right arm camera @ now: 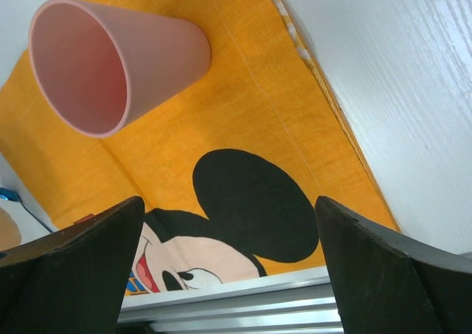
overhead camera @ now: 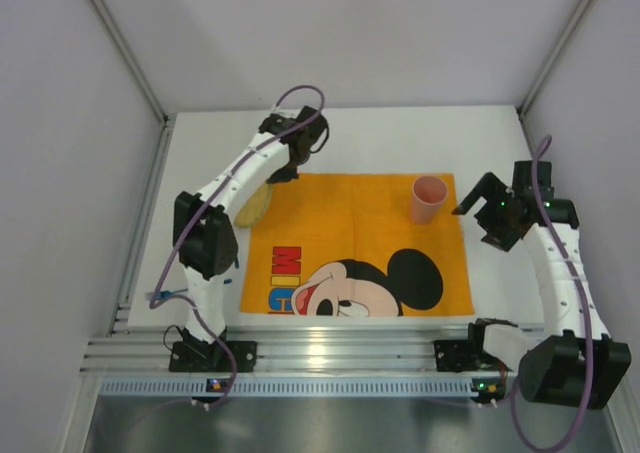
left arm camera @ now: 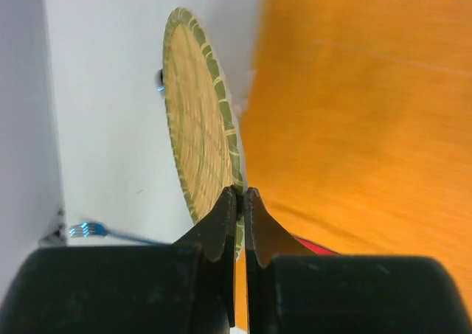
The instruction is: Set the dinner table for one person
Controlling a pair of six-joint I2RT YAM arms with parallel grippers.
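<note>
Progress: early. Done: pink cup (overhead camera: pixel 429 198) upright on mat (overhead camera: pixel 350 208), far right. L gripper (left arm camera: pixel 240 197) clamped on woven plate (left arm camera: pixel 199 120) rim, plate tilted at mat's left edge. R gripper (right arm camera: pixel 227 216) spread wide, empty. Pending: held plate; fork (overhead camera: pixel 185 293), near left on dinner table (overhead camera: pixel 400 138).

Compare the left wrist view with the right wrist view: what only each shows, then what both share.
Left wrist only: the left gripper shut on the rim of a woven plate, and a fork on the table. Right wrist only: the open right gripper, a pink cup standing on the mat, the mouse face, the rail. Both: the orange mat and white table. A tan sliver and blue speck at the right view's left edge may be plate and fork; unclear.
</note>
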